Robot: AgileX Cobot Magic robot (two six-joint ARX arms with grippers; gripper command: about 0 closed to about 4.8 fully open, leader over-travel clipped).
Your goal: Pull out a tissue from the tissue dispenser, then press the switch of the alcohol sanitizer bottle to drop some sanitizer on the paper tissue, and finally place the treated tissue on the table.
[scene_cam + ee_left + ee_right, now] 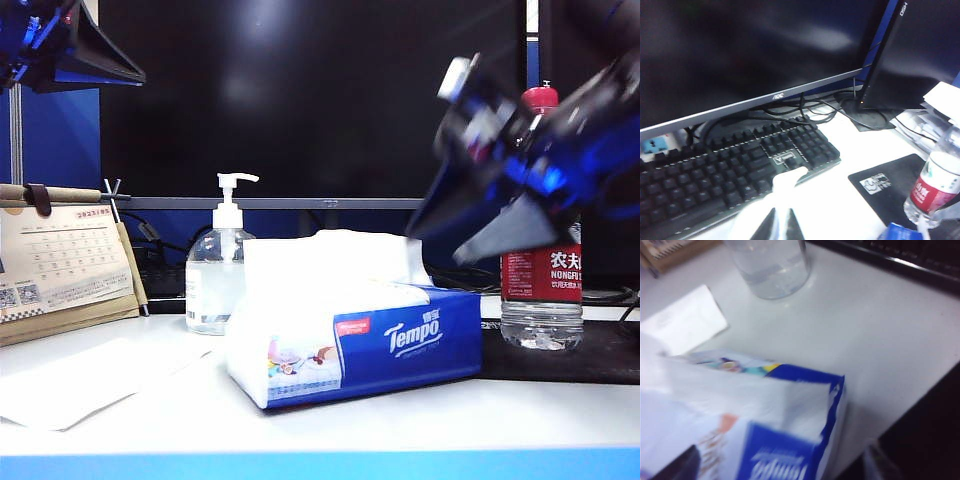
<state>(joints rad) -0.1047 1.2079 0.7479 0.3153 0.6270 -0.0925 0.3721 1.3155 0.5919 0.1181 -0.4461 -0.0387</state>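
Observation:
The blue Tempo tissue dispenser [400, 340] lies mid-table, with a white tissue [330, 260] bunched out of its top. My right gripper [470, 235] hangs blurred just above the pack's right end. In its wrist view this gripper [782, 467] is open, one finger over the pack [790, 460] and the other past its edge, touching nothing. Behind the pack's left end stands the alcohol sanitizer bottle [215, 280] with its white switch [232, 185]. High at the far left, my left gripper [60, 45] is well away from them. Its fingertips [785, 227] are nearly together, with a blurred white shape beyond them.
A loose white sheet [80, 385] lies flat on the table [450, 410] at the front left. A desk calendar [60, 265] stands behind it. A red-capped water bottle [542, 270] stands on a black mat [590, 355] at the right. Keyboard [730, 165] and monitor [310, 90] fill the back.

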